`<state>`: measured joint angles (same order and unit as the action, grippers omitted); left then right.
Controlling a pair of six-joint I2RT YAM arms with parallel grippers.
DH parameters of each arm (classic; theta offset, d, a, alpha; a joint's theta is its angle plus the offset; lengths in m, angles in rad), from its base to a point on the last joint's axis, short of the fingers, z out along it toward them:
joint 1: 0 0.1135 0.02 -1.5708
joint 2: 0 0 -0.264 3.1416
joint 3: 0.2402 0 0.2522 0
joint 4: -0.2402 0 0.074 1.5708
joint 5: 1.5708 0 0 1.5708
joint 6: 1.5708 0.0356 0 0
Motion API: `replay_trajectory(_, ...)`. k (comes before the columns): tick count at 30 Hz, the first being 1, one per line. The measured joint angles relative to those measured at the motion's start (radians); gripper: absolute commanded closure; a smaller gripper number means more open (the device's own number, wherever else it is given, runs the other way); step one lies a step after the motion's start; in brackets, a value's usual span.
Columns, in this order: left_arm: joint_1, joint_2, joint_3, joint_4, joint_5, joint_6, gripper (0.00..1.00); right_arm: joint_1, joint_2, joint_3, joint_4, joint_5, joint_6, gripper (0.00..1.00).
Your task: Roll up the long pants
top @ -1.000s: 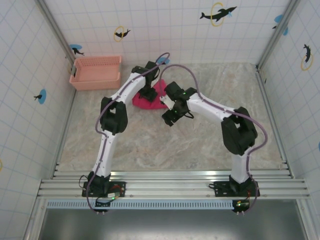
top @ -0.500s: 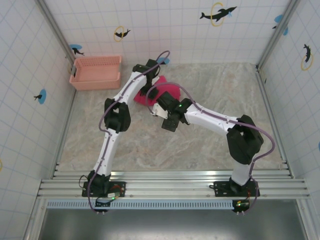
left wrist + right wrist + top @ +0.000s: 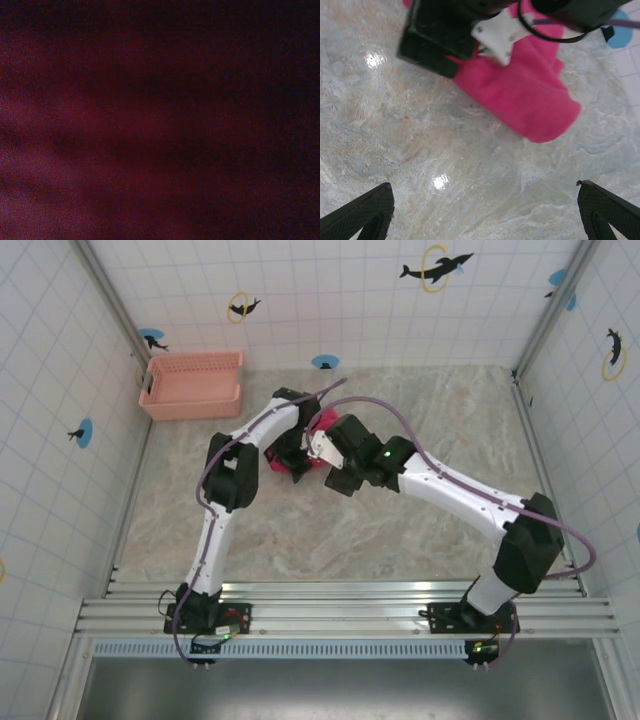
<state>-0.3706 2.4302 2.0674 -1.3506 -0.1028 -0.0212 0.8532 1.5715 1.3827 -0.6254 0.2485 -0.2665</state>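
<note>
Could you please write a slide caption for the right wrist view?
Open right tool above the marble table, facing the bunched long pants with the left arm resting on top.

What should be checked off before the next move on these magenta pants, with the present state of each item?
1. Right gripper open and empty: ok, jaws wide apart over bare table.
2. Left gripper hold on the long pants: cannot tell; its wrist view is dark red.
3. Pants bunched compactly: ok; neatly rolled: cannot tell.
4. Basket away from both arms: ok.
5. Room between grippers: looks tight, not ok.
</note>
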Motion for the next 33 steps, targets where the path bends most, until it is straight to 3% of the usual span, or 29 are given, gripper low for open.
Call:
replay_trajectory(12, -0.031, -0.146, -0.299, 0.027, 0.026, 0.021, 0.03, 0.056, -0.244, -0.295, 0.006, 0.016, -0.032, 0.02)
replay_trajectory(17, -0.132, -0.233, -0.467, 0.058, -0.010, 0.010, 0.02, 0.100, -0.314, -0.371, 0.006, 0.009, -0.051, 0.02)
replay_trajectory(23, -0.260, -0.340, -0.660, 0.103, -0.034, -0.014, 0.02, 0.200, -0.282, -0.469, 0.054, 0.045, -0.130, 0.03)
replay_trajectory(33, -0.264, -0.430, -0.787, 0.151, -0.034, -0.014, 0.02, 0.249, -0.098, -0.525, 0.211, 0.069, -0.224, 0.03)
